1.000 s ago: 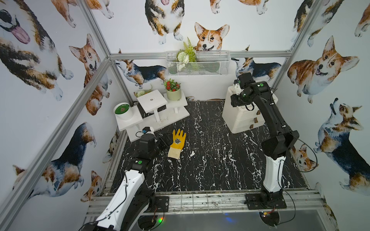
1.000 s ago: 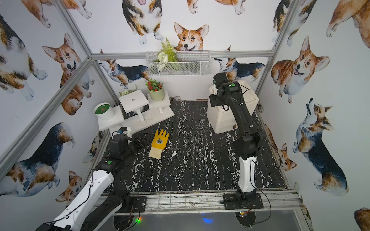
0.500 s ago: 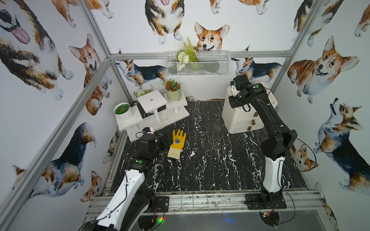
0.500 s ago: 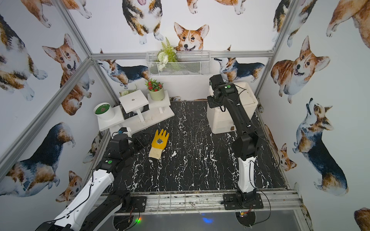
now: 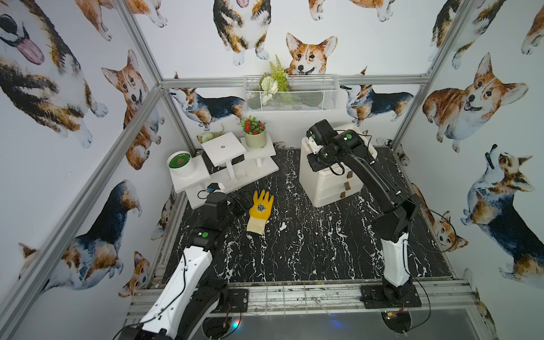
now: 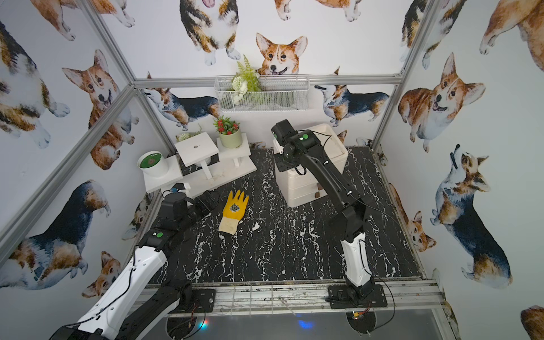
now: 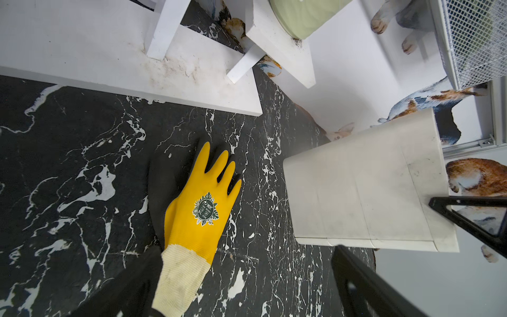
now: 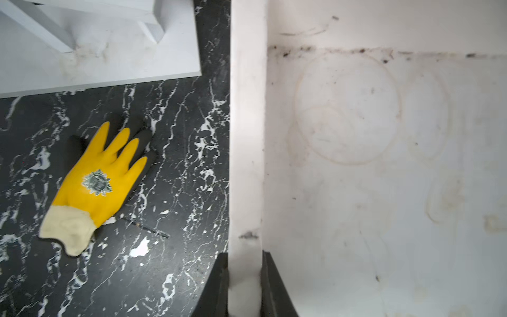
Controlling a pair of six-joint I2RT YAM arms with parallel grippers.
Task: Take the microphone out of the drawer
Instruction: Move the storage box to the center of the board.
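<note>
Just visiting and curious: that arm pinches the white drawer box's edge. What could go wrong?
The right gripper clamps only the thin top rim of the drawer unit; a pull might slip off or tip the unit. No microphone shows inside the top tray, so this is possibly the wrong spot.

1. Both top views: high, front, looking down over whole table (image 5: 309, 250); near-identical.
2. Left wrist: low, close, faces glove (image 7: 197, 208), drawer unit (image 7: 356, 186).
3. Right wrist: tight above drawer unit wall; shares glove.
</note>
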